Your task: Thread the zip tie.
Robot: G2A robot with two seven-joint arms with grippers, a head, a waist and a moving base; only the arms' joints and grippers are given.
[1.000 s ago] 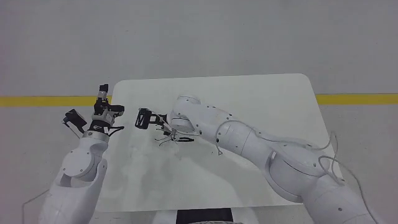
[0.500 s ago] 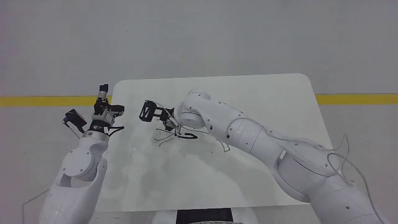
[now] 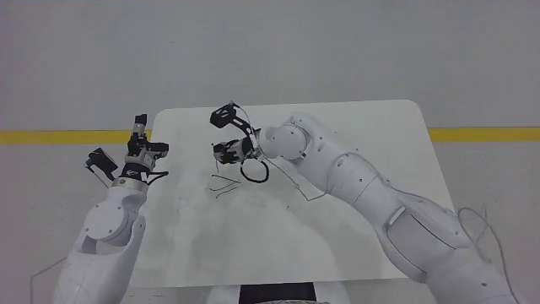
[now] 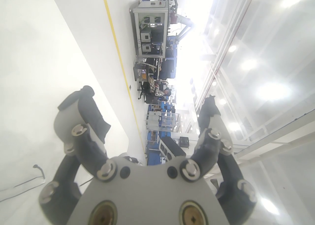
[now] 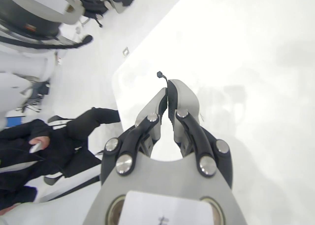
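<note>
A: Where's the zip tie (image 5: 162, 76)?
B: Pinched in the right fingers (image 5: 184, 97), which are pressed together on the strap. Only a short stub with the small square head pokes past the tips. It looks lifted clear of the surface (image 5: 233, 38), near the far-left corner.
A: Why grip so close to the head?
B: My read is that a short stub won't flop, so the head makes a steady target for the tail. The rest of the strap runs back behind the fingers and I can't trace it.
A: Left fingers (image 4: 81, 112)?
B: Wide apart, nothing between them, touching nothing. They sit at the left edge of the surface. Looks placed to take the free end.
A: Anything else down there?
B: Thin dark strands (image 3: 224, 187) lying on the surface between the arms. Spare ties or cable, can't tell.
A: Threaded yet?
B: Can't see a tail through the head. I'd call it not done.
</note>
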